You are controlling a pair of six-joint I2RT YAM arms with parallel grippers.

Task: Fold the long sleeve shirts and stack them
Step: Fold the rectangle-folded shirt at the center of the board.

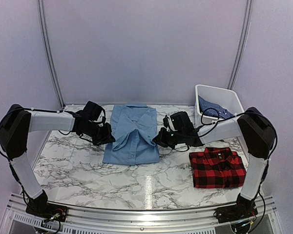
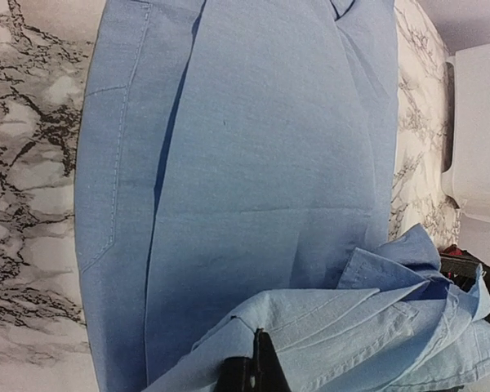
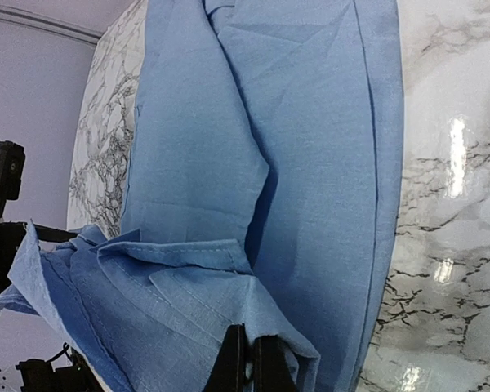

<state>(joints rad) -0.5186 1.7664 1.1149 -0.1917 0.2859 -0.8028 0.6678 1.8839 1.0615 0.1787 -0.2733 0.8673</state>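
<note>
The plain light blue button-up cloth shirt [image 1: 132, 146] lies in the middle of the white marble-patterned desk [image 1: 88, 170], its long body spread flat. One end of it is raised off the flat part and doubled over, forming a bunched ridge across the shirt's width. The left fingers [image 1: 106, 138] are closed on this raised cloth at the shirt's left edge, and the right fingers [image 1: 161, 139] are pinched shut on it at the right edge. In each wrist view a hemmed fold of the cloth is drawn up to the fingertips.

Near the front right of the desk, apart from the blue shirt, a red-and-black plaid shirt [image 1: 217, 168] lies folded into a rectangle. Behind it, at the back right, stands a white plastic bin [image 1: 219, 90], with a darker blue patterned shirt [image 1: 214, 108] crumpled inside.
</note>
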